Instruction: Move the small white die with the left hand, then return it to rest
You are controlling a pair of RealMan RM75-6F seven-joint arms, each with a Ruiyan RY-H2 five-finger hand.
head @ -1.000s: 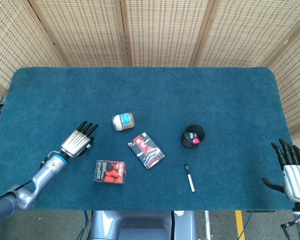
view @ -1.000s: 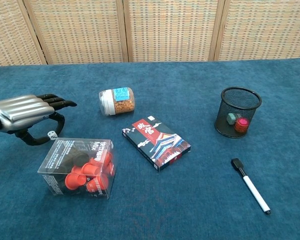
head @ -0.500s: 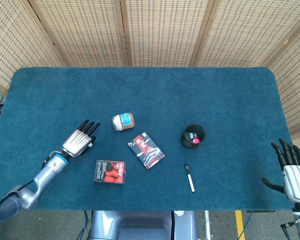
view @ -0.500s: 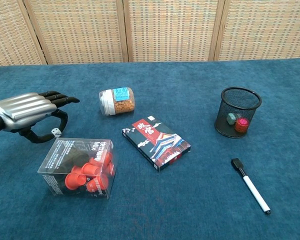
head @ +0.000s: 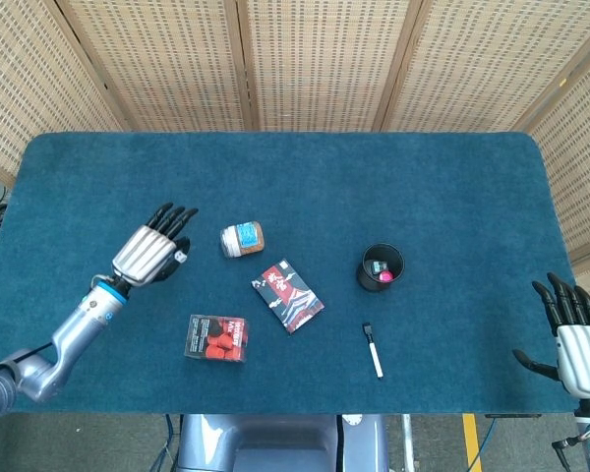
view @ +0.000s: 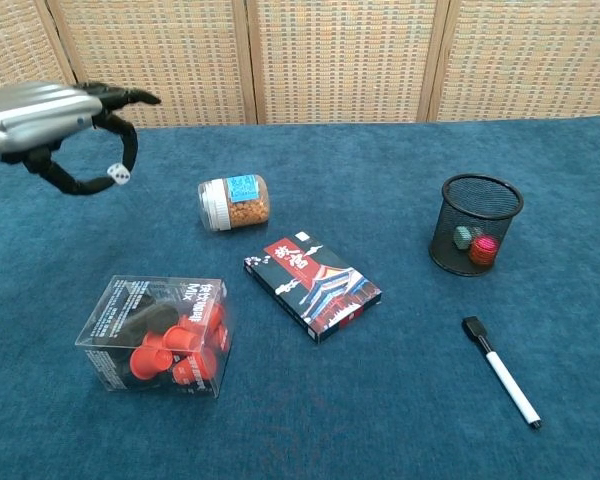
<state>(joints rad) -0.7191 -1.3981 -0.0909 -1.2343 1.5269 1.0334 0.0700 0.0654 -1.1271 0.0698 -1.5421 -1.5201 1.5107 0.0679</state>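
Observation:
The small white die (view: pixel 118 175) hangs well above the blue cloth, pinched between the thumb and a finger of my left hand (view: pixel 52 120). From the head view the die (head: pixel 179 257) shows as a white speck at the fingertips of the left hand (head: pixel 149 254), just left of the jar. The other fingers of that hand stretch forward over it. My right hand (head: pixel 573 334) hovers open at the table's near right corner, fingers spread, holding nothing.
A jar (view: pixel 234 203) lies on its side. A clear box of red pieces (view: pixel 160 335) sits near the front left. A printed card box (view: pixel 312 283) lies mid-table. At the right stand a black mesh cup (view: pixel 478 224) and a marker (view: pixel 502 371).
My left hand has closed on the die and lifted it off the cloth, rising and moving away from the clear box toward the jar. The right hand has stayed still.

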